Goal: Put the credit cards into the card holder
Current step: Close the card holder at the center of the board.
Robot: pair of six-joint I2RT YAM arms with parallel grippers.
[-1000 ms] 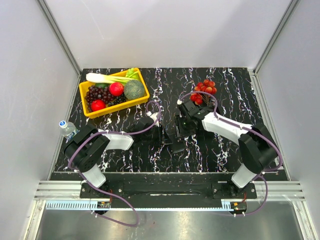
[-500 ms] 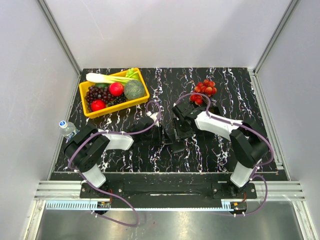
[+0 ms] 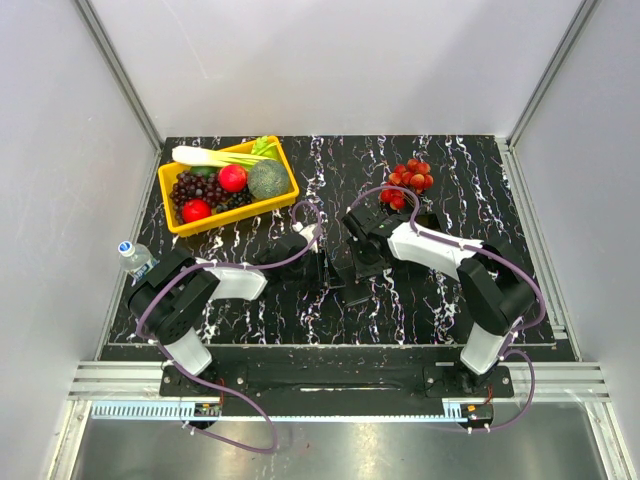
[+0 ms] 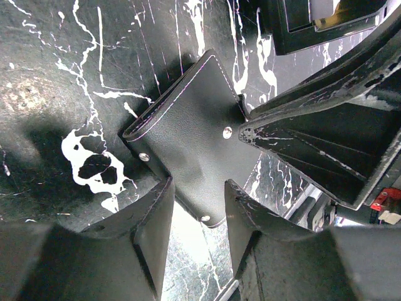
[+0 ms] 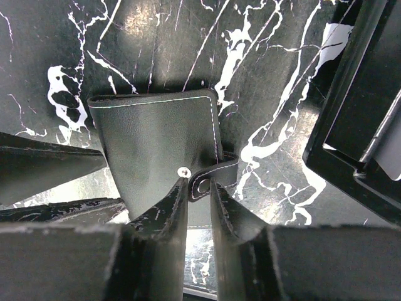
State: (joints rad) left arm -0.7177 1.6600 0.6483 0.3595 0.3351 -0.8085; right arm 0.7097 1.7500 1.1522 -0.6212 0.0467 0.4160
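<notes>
The card holder [image 5: 153,141], a small flat black grained wallet with pale stitching, lies folded shut near the middle of the black, white-veined marble tabletop [image 3: 330,170], a little toward its near edge. Its short black snap strap [image 5: 219,169] sits between the fingers of the right gripper [image 5: 199,191], whose jaws are drawn narrow and appear to pinch it. The left gripper [image 4: 197,210] straddles the holder's near corner with jaws part spread. A bright gap shows on one side, so I cannot tell whether it truly clamps.

The step in hand looks like unsnapping the strap. To do it well, the pull should probably peel the strap up and away from the stud, while the left gripper pins the body so the holder does not slide or lift.

The pale inside of the holder is hidden. Toward the right edge a black open-topped rectangular tray [image 4: 276,25] is cut off in both wrist views. A tan strip [image 4: 341,22] in it may be the credit cards, but I cannot confirm that. From above, both arms cover the holder.
</notes>
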